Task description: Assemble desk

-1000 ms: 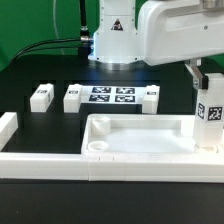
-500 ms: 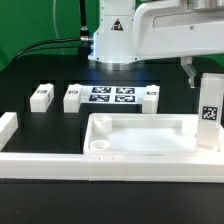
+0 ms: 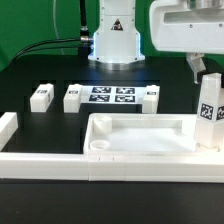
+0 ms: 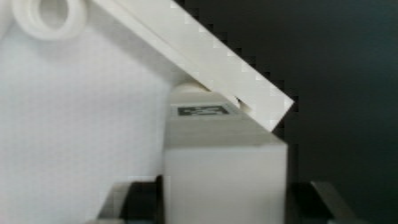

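There is one desk top [image 3: 140, 133], a white tray with a raised rim. It lies flat and open side up at 6 o'clock in the exterior view, and its long axis runs from 9 to 3 o'clock. Two round sockets show in the corners of the desk top at 8 and 10 o'clock.

There are four legs in all, each a short white block with a black-and-white tag. Three are loose on the black table [image 3: 40, 125], in a row beyond the desk top. The far leg [image 3: 41, 96] sits alone at 9 o'clock of the marker board [image 3: 111, 95]. The second leg [image 3: 72, 97] is just beside the board's 9 o'clock edge. The third leg [image 3: 151, 96] is just beside its 3 o'clock edge.

The held leg [image 3: 208, 118] is at the 3 o'clock end of the desk top. Its long axis runs 12 to 6 with a slight lean, and its tag faces the exterior camera. The gripper [image 3: 204, 76] is closed on the upper part of this leg at a middling width. In the wrist view its two dark fingers [image 4: 139, 202] sit against either side of the block, which stands at a corner of the tray's rim. I cannot tell whether the leg's lower end touches the tray.

Two white rails show. One long rail [image 3: 60, 164] runs along the desk top's 6 o'clock side, and a short rail [image 3: 8, 127] stands at 9 o'clock.
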